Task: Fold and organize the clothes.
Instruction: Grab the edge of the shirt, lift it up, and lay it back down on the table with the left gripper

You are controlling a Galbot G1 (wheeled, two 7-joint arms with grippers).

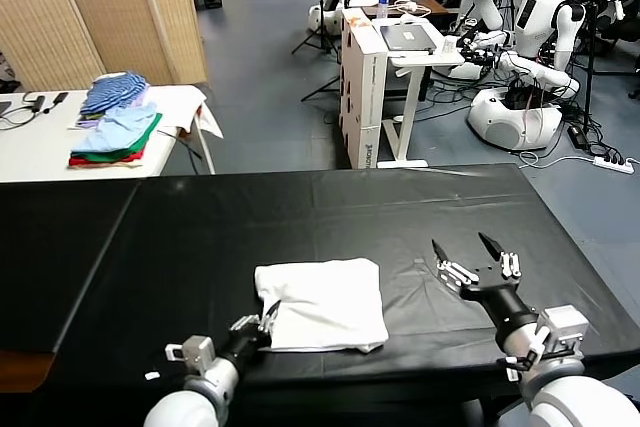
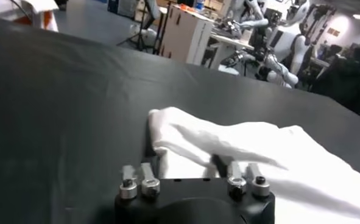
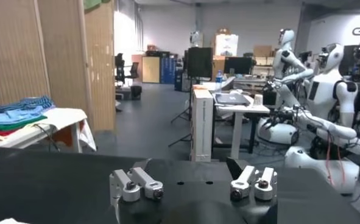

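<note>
At the upper left of the head view, a stack of folded garments in blue, green and red sits on a white side table, well apart from the work and probably only stored there.

Lower in the frame, left of centre, the left gripper lies low on the black table at the near left corner of the white T-shirt. Its jaws are still mostly open but closing: in the left wrist view the fingers disappear under a lifted fold of the shirt edge, so it appears to be about to pinch that corner. Taking a corner makes sense, since a pinched corner lets the arm carry one layer over the rest without dragging the whole garment.

The T-shirt itself lies at the lower centre of the head view, already a compact rectangle, flat on the black cloth near the front edge. No printed graphic is visible on the side facing up.

At the lower right, the right gripper hovers above bare table just beside the shirt's right edge, jaws spread wide and holding nothing. It seems to be waiting clear of the fabric so it neither pins nor snags the cloth while the left arm works, yet it is close enough to help.
</note>
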